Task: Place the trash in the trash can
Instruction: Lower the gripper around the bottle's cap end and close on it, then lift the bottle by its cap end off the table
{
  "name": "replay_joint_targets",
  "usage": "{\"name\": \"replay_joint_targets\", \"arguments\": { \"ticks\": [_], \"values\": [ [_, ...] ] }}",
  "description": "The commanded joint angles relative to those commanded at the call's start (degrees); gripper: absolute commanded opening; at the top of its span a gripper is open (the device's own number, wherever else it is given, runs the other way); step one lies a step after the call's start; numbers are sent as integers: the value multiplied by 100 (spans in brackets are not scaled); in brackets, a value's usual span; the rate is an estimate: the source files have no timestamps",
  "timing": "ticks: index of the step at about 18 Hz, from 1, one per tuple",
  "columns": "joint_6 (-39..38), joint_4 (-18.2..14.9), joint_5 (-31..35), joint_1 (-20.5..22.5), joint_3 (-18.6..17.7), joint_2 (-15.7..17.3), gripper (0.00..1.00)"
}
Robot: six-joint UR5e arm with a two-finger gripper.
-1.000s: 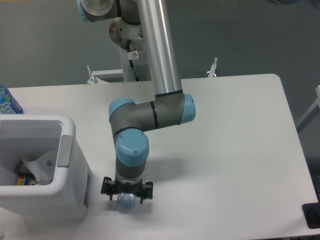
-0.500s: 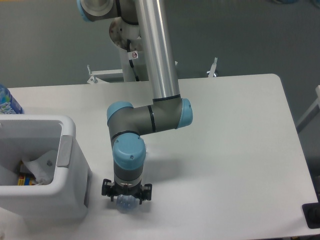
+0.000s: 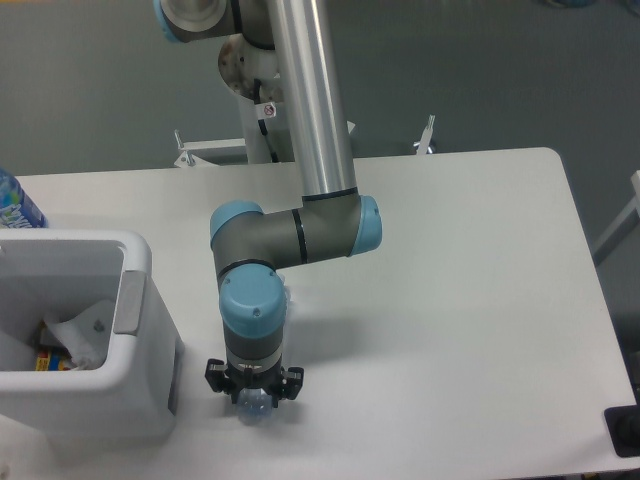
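Gripper [image 3: 254, 398] down at table [image 3: 450, 280], closing around crushed bottle [image 3: 254, 402] | trash can [image 3: 135, 300] just left | crumpled wrapper [image 3: 85, 335] inside can

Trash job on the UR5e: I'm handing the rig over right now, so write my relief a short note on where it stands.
Pincer: pointing down near the table's front edge, just right of the trash can; a clear bluish item, likely the crushed bottle, sits at its tips. Whether it is gripped cannot be told.
Done: the crumpled wrapper already lies inside the can.
Left: get the bottle into the can.
Leave alone: the blue-and-white labelled bottle behind the can.
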Motion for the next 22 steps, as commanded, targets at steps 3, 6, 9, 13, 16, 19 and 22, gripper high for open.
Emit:
{"name": "replay_joint_targets", "arguments": {
  "ticks": [3,6,9,13,16,19,22],
  "values": [
    [9,0,0,9,26,18,67],
    [18,-9,9,9,-9,97,67],
    [9,-9,9,53,0,132,67],
    [-9,-9,9,105,17,229,67],
    [9,-9,105,123,18,246,67],
    [18,-9,132,141,35,281,66],
    [61,-9,114,263,35,448,64]
  ]
}}
